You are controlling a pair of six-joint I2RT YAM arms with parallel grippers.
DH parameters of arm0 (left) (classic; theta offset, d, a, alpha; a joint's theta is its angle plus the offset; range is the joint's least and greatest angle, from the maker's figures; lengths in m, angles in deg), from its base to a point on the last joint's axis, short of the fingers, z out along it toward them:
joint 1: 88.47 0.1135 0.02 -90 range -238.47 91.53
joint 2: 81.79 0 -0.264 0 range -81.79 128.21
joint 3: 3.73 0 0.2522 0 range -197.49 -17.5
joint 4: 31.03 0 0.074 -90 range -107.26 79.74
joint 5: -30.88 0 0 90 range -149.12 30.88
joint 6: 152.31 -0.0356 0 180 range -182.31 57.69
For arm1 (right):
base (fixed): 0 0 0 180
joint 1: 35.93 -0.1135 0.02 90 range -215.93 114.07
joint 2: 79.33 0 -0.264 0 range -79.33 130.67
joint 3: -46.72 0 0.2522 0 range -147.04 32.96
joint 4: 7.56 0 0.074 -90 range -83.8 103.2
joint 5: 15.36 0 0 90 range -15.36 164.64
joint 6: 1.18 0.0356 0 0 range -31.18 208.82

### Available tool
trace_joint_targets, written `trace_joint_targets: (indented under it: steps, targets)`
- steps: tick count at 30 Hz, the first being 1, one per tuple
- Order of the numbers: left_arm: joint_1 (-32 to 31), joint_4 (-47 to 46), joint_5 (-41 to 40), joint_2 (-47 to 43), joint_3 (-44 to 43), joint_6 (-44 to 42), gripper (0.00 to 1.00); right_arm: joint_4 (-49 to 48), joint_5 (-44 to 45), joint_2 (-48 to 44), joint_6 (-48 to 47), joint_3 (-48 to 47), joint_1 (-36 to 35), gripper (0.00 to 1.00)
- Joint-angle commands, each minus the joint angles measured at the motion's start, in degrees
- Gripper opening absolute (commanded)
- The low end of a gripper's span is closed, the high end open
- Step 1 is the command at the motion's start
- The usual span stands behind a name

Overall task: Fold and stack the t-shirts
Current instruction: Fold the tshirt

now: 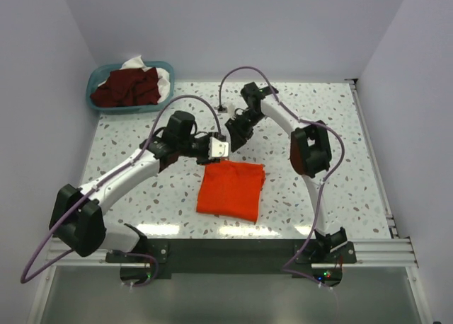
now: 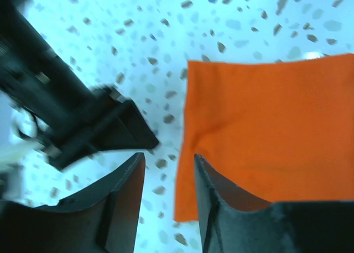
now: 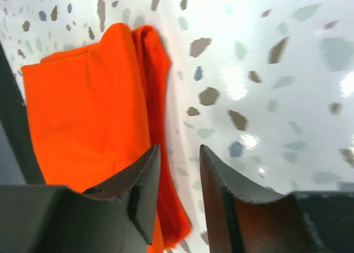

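Observation:
A bright orange-red t-shirt lies folded into a flat rectangle on the speckled table, near the middle front. It also shows in the left wrist view and the right wrist view. My left gripper hovers just past the shirt's far left corner, jaws open and empty. My right gripper is next to it above the far edge, also open and empty. Dark maroon shirts and some white cloth lie piled in the basket.
A teal plastic basket stands at the table's far left corner. The right arm's dark elbow hangs over the table's right half. White walls close in the back and both sides. A metal rail runs along the near edge.

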Motion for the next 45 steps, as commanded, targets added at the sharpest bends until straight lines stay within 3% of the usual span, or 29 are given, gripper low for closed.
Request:
trace_joint_targets:
  steps: [1, 5, 7, 11, 15, 20, 26, 29, 31, 32, 35, 38, 43, 44, 45]
  targets:
    - [5.4, 12.3, 6.7, 2.8, -4.7, 5.1, 0.47, 3.3, 4.4, -4.6, -1.6, -5.6, 2.4, 0.4]
    - [12.7, 23.1, 14.2, 12.3, -12.8, 4.9, 0.62, 7.4, 2.6, -8.5, -4.7, -3.1, 6.0, 0.54]
    - [14.5, 27.2, 15.0, 15.7, -17.0, 4.4, 0.64, 10.2, 2.1, -10.9, -7.1, 1.2, 7.1, 0.59]
    - [16.6, 31.3, 15.1, 24.9, -22.6, 3.6, 0.65, 12.3, 0.8, -14.2, -9.7, 9.9, 7.3, 0.6]
    - [17.4, 36.7, 14.4, 32.0, -28.7, 1.2, 0.66, 7.9, 2.5, -16.4, -8.9, 19.3, 7.3, 0.61]
    - [17.4, 37.8, 12.7, 37.8, -32.6, 0.3, 0.68, 4.9, 4.9, -16.0, -9.5, 22.7, 7.4, 0.62]
    - [17.4, 41.6, 12.4, 41.4, -34.7, -2.2, 0.65, 5.5, 3.4, -14.5, -9.6, 21.1, 7.4, 0.54]
    - [17.2, 41.8, 12.6, 42.0, -34.0, -2.6, 0.62, 6.7, 2.8, -14.4, -10.3, 20.3, 7.4, 0.44]
    - [17.1, 41.8, 12.7, 42.5, -33.8, -2.5, 0.59, 7.2, 2.8, -14.5, -10.9, 20.2, 7.4, 0.33]
    - [17.1, 42.0, 12.9, 42.5, -33.9, -2.7, 0.57, 7.2, 2.9, -14.5, -11.3, 20.3, 7.4, 0.2]
    - [17.1, 42.4, 13.8, 42.5, -33.9, -2.9, 0.47, 7.3, 3.2, -14.8, -11.5, 20.1, 7.5, 0.07]
    - [16.9, 42.0, 13.7, 42.9, -33.6, -2.8, 0.47, 7.5, 3.3, -15.0, -11.9, 19.6, 7.5, 0.0]
    - [16.6, 40.4, 12.8, 43.2, -32.8, -2.1, 0.5, 7.5, 3.7, -15.3, -12.0, 19.4, 7.5, 0.0]
    - [16.7, 40.2, 12.7, 43.1, -32.7, -2.0, 0.48, 7.5, 4.0, -15.4, -12.0, 19.4, 7.5, 0.0]
    - [16.6, 40.2, 12.8, 43.2, -32.9, -2.0, 0.4, 7.5, 4.0, -15.6, -12.0, 19.4, 7.5, 0.0]
